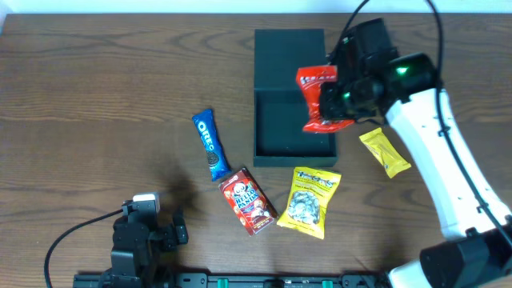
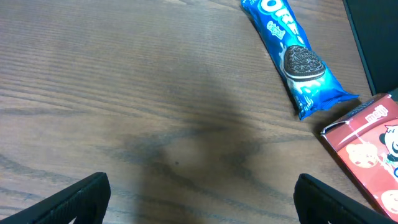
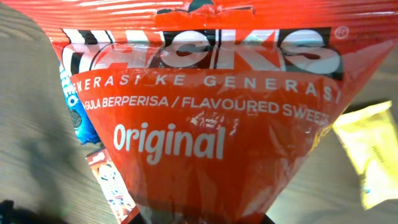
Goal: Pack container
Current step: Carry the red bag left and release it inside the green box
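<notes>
The container (image 1: pixel 280 128), a dark, roughly square box, sits open on the wooden table (image 1: pixel 96 104) at about 1 o'clock from the table's centre in the overhead view, its flap lid laid back flat toward 12 o'clock. The box's floor shows dark and bare where it is not covered from above.

Over the box's wall on the 3 o'clock side, the right gripper (image 1: pixel 336 98) is clenched on a red Hacks sweet packet (image 1: pixel 318 100), which hangs partly over the open cavity. In the right wrist view the packet fills nearly the whole frame, with the word "Original" legible.

Four snacks lie on the table outside the box. From the box, a blue Oreo packet (image 1: pixel 210 144) is at 9 o'clock, a red Hello Panda box (image 1: pixel 248 200) at 7 o'clock, a yellow seed packet (image 1: pixel 310 200) at 6 o'clock just beside the near wall, and a small yellow packet (image 1: pixel 384 152) at 4 o'clock.

The left gripper (image 2: pixel 199 205) is at 7 o'clock on the table, well apart from the box, its fingers spread wide over bare wood and grasping nothing.
</notes>
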`<action>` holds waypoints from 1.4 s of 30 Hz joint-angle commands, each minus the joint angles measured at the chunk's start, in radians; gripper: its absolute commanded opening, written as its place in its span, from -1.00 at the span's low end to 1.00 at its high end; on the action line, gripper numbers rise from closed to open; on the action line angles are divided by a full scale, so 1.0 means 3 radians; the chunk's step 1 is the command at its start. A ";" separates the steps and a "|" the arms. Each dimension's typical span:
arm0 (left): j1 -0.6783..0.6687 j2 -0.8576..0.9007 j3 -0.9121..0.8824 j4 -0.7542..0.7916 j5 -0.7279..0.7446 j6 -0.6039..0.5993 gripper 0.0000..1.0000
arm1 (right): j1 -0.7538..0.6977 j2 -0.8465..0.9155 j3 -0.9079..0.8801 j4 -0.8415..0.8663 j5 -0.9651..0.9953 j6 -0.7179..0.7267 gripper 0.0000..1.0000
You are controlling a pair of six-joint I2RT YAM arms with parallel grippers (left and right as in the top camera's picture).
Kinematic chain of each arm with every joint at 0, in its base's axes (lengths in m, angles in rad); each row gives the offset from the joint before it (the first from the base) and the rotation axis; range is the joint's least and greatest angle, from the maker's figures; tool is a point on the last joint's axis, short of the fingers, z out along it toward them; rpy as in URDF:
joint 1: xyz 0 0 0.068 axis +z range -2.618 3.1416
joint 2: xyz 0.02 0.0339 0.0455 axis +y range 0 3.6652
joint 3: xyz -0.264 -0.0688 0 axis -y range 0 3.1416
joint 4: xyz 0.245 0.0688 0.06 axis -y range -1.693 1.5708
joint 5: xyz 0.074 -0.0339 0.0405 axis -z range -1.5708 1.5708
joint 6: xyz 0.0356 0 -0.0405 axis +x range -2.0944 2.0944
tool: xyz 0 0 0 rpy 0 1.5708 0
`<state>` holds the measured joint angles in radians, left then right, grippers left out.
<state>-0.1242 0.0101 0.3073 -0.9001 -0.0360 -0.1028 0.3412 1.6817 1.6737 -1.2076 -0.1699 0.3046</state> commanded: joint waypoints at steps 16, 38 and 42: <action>0.0020 -0.0023 -0.0131 -0.0093 0.0011 0.0071 0.90 | 0.0118 0.0019 -0.1218 0.1176 0.0214 0.0333 -0.81; 0.0020 -0.0022 -0.0131 -0.0093 0.0011 0.0071 0.90 | 0.0083 0.0501 -0.1232 0.1609 0.0217 0.0178 -0.70; 0.0020 -0.0022 -0.0131 -0.0093 0.0011 0.0071 0.90 | 0.0083 0.0511 -0.1232 0.1609 0.0217 0.0178 0.17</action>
<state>-0.1242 0.0101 0.3069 -0.9001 -0.0360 -0.1032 0.3714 1.8320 1.3056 -0.7307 -0.1112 0.3706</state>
